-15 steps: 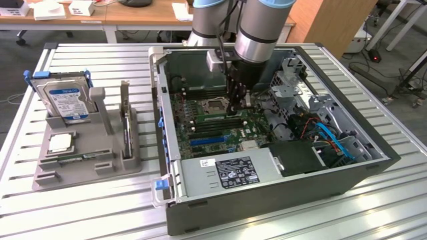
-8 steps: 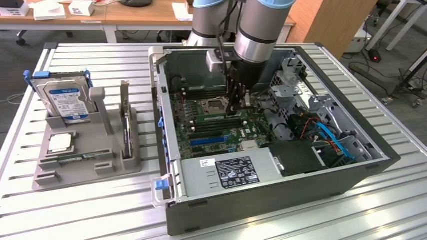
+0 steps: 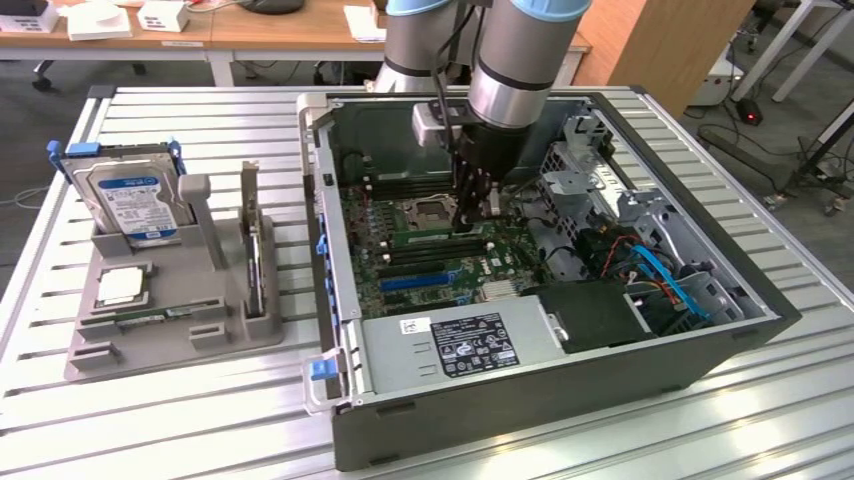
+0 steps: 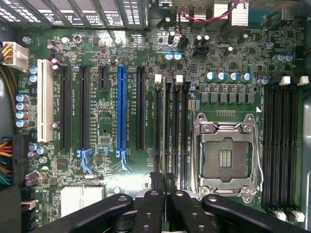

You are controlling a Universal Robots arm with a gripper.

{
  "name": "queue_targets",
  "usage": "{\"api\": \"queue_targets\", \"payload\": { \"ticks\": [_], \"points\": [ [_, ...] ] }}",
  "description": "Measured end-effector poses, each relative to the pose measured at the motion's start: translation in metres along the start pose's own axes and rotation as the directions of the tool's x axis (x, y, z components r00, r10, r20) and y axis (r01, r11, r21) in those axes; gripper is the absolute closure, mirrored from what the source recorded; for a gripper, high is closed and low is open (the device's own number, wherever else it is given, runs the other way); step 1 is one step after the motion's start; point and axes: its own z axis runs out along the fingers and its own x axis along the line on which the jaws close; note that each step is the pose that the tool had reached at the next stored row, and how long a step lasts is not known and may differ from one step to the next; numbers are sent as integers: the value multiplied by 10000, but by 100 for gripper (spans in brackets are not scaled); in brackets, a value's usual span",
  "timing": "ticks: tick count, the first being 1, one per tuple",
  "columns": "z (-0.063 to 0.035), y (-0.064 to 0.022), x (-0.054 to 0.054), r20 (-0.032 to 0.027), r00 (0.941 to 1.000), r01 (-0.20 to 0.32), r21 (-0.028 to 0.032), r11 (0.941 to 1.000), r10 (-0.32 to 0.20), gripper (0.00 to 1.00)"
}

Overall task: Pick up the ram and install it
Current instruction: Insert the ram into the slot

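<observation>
While the pincer [image 3: 470, 222] stands deep in the computer case [image 3: 747, 330], fingers [image 4: 154, 194] pressed on what looks like the ram [image 4: 164, 126], edge-on over a slot near the processor socket [image 4: 226, 155], any tilt could jam it or strain the motherboard [image 4: 97, 107].

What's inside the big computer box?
A green motherboard, a silver processor socket, black memory slots, a grey power supply and blue cables. The gripper reaches in, covering part of the slots beneath it.
</observation>
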Motion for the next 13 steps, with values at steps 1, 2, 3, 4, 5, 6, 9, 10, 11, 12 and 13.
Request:
{"api": "queue_targets", "payload": {
  "ticks": [1, 2, 3, 4, 5, 6, 9, 10, 11, 12, 13],
  "points": [
    [2, 0, 1, 3, 10000, -1, 1, 10000, 1, 89],
    [3, 1, 3, 4, 10000, -2, 1, 10000, 2, 89],
    [2, 1, 6, 2, 10000, -2, 0, 10000, 2, 89],
    [2, 0, 9, 1, 10000, -1, 0, 10000, 1, 89],
    [2, 0, 13, 1, 10000, 0, 0, 10000, 0, 89],
    [3, 0, 15, 2, 10000, -1, 0, 10000, 1, 89],
    [3, 0, 16, 1, 10000, -1, 0, 10000, 1, 89],
    [3, 0, 17, 0, 10000, 0, 0, 10000, 0, 89],
    [6, 0, 17, 0, 10000, 0, 0, 10000, 0, 89],
    [11, 0, 17, 0, 10000, 0, 0, 10000, 0, 89],
    [18, -1, 17, 0, 10000, 0, 0, 10000, 0, 89]
  ]
}}
